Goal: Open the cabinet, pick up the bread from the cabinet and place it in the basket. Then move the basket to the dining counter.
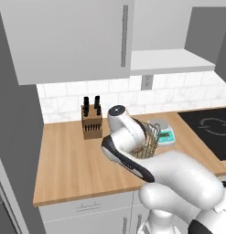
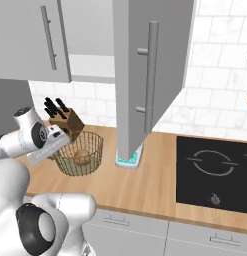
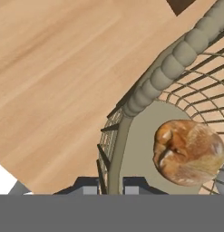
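Risk sits mostly in the grip: the gripper is pinched on the wire wall of the basket, one fingertip on each side of the mesh just under the rolled rim, so the whole load would hang from one edge. Lifted that way, the basket would likely tilt away from the hand, and the bread, lying loose on the pale bottom, could roll to the low side or over the rim. Thin wires may also slide between the pads if the arm swings fast.

Going left to right across the right base view: the knife block stands just behind the basket and could be knocked as it rises; the open cabinet door hangs over the worktop to the right, its lower edge above the kitchen scale, and a high carry toward that side might clip it. The hob lies farther right, well apart.

Hard to make out: in the left base view the arm covers most of the basket and all of the bread. The fingertips are cut off at the bottom of the hand view, so how deep they bite is unclear. Where the dining counter lies cannot be told
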### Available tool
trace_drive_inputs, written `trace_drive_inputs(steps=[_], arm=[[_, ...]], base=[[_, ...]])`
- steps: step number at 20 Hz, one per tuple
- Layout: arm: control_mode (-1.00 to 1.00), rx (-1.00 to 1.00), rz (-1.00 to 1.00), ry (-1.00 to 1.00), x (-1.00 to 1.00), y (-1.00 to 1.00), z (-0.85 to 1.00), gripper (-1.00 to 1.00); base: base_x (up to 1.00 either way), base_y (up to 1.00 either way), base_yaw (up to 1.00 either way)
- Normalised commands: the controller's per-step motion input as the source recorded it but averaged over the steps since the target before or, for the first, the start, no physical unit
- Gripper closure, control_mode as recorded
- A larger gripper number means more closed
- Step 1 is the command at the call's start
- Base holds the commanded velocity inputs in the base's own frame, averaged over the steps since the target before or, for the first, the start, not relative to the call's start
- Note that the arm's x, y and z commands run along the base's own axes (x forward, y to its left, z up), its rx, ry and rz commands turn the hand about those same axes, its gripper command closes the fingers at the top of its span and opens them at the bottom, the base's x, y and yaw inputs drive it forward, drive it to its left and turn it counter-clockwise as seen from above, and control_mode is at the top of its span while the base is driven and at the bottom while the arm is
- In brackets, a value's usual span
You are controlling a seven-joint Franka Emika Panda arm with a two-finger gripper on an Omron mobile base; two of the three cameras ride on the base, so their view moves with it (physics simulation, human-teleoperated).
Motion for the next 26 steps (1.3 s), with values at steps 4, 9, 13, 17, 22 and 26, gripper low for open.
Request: trace_drive_inputs(steps=[4,9,13,17,22,26], arm=[[-1.0,-0.04,0.04,-0.06,-0.83,0.0,1.0,1.0],[-1.0,-0.09,0.06,-0.12,-0.81,0.0,1.0,1.0],[-1.0,-0.02,0.03,-0.1,-0.73,-0.03,1.0,1.0],[-1.0,0.01,0.01,-0.01,-0.66,-0.11,1.0,1.0],[-1.0,0.0,0.0,-0.02,-0.38,-0.28,0.76,1.0],[-1.0,0.0,0.0,-0.11,0.0,-0.31,0.22,1.0]], base=[[0.0,0.0,0.0],[0.0,0.0,0.0],[0.0,0.0,0.0],[0.0,0.0,0.0],[0.0,0.0,0.0],[0.0,0.0,0.0]])
